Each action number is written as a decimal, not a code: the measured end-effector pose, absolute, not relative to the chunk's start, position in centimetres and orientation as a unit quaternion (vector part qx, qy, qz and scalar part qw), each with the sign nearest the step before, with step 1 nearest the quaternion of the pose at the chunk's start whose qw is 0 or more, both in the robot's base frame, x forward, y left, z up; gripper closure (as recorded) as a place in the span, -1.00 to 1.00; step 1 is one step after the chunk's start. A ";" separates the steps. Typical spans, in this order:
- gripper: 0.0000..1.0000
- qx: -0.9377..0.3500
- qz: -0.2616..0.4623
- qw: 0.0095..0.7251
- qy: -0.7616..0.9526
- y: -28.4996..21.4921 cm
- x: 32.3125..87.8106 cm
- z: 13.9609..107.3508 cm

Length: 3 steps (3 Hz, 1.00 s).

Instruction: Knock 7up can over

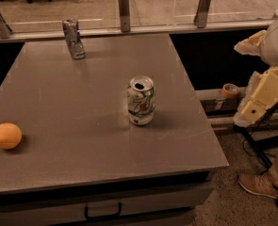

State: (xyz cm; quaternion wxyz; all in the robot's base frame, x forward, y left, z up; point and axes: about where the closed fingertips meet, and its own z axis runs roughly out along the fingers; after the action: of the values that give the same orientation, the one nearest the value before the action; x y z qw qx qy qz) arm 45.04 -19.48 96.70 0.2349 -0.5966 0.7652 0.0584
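The 7up can (141,100) stands upright near the middle of the grey table (82,93), a little right of centre. It is white-silver with green markings and an open silver top. My gripper (252,108) hangs at the end of the cream-coloured arm at the right edge of the camera view. It is beyond the table's right side, well to the right of the can and touching nothing.
A darker crushed can (74,39) stands at the table's far left. An orange (6,135) lies at the front left. A roll of tape (230,90) sits on a ledge to the right. A person's shoe (258,185) is on the floor at the lower right.
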 end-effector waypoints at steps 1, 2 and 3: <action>-1.00 -0.578 0.142 0.284 0.751 -16.7 45.7 95.7; -1.00 -0.559 0.218 0.340 0.724 -13.9 46.3 95.2; -1.00 -0.540 0.283 0.390 0.690 -11.5 46.6 95.1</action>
State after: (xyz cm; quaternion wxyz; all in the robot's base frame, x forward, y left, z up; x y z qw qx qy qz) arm 46.65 -11.52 95.06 0.3904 -0.5402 0.6898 0.2827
